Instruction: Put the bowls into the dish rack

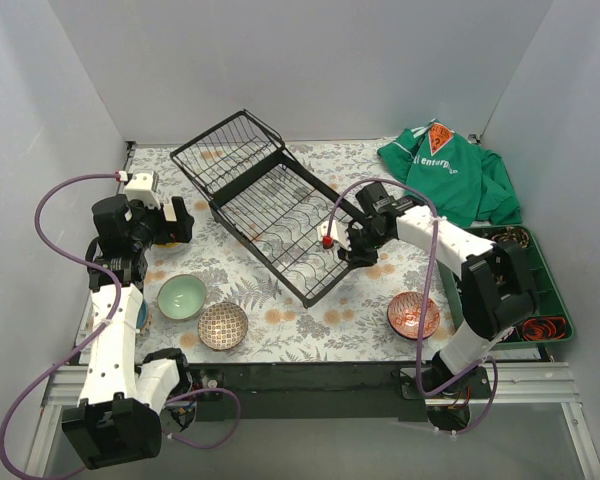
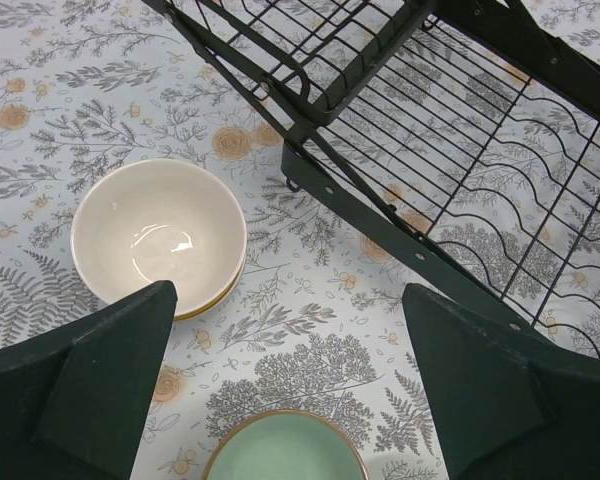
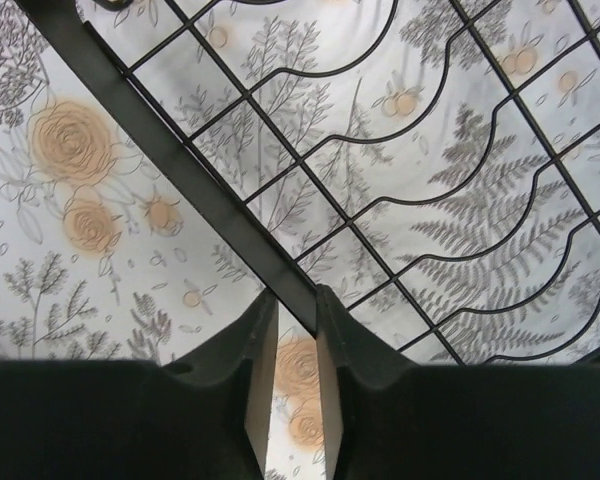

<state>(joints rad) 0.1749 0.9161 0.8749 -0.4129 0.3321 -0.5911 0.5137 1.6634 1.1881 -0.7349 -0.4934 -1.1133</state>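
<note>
The dish rack (image 1: pixel 265 205) sits empty on the surface, and I'm still setting it in place: left fingers (image 2: pixel 100 380) spread wide above the cream bowl (image 2: pixel 158 235) beside it, right fingers (image 3: pixel 348 345) narrow at its rail; next I must close the right fingers on the rail and adjust the rack.

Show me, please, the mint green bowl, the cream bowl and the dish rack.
mint green bowl (image 1: pixel 181 296): top external view, inner centre.
cream bowl (image 2: pixel 158 235): left wrist view, inner bottom.
dish rack (image 1: pixel 260 254): top external view, near rim bar.
</note>
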